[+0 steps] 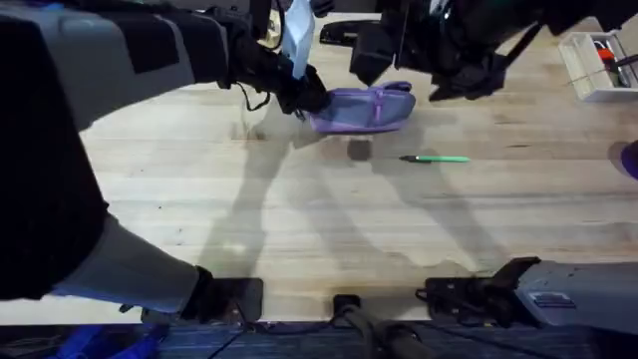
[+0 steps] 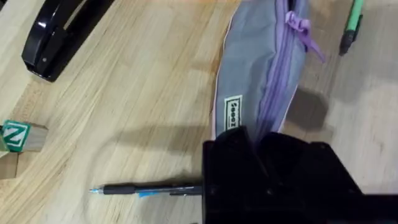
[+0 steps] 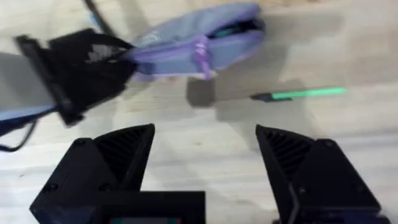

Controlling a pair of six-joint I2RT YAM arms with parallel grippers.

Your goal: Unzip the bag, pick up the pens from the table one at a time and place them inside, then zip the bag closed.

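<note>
Two pincers are seen. One end of the bag (image 1: 361, 108) is pinched by the left pincer (image 1: 304, 97); the right pincer (image 3: 205, 149) is spread wide, touching nothing. The green pen (image 1: 439, 159) lies on the surface (image 1: 319, 229) at four o'clock from the bag, the dark pen (image 2: 146, 190) beside the left pincer.

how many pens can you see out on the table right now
2. A green pen lies on the table to the right of the bag. A dark pen lies beside the left gripper. More may be hidden.
</note>
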